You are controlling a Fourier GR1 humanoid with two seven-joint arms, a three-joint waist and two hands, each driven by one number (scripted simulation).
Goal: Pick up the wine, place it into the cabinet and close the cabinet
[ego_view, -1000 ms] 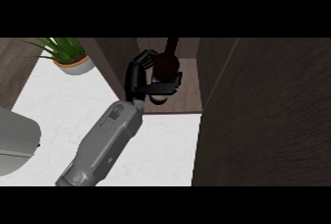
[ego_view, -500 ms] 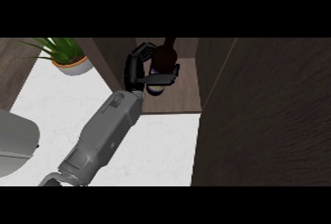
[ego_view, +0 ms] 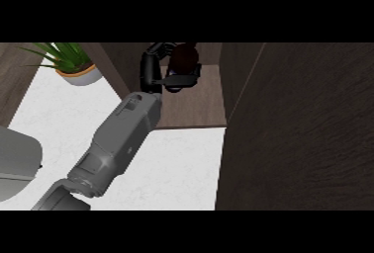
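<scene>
Your black robot hand (ego_view: 162, 69) is curled round the dark glass wine bottle (ego_view: 184, 59), which sits upright inside the dark wooden cabinet (ego_view: 196, 106) at the far side, above the white marbled table (ego_view: 175, 163); only one arm shows, and which side it belongs to I cannot tell; treat the bottle as heavy, smooth and breakable; hold it at mid-body, not the neck.

wine (ego_view: 185, 58): lower body hidden behind my fingers (ego_view: 152, 64)
plant (ego_view: 67, 55): leaves cut by top edge
grey object (ego_view: 16, 160): cropped at left
</scene>
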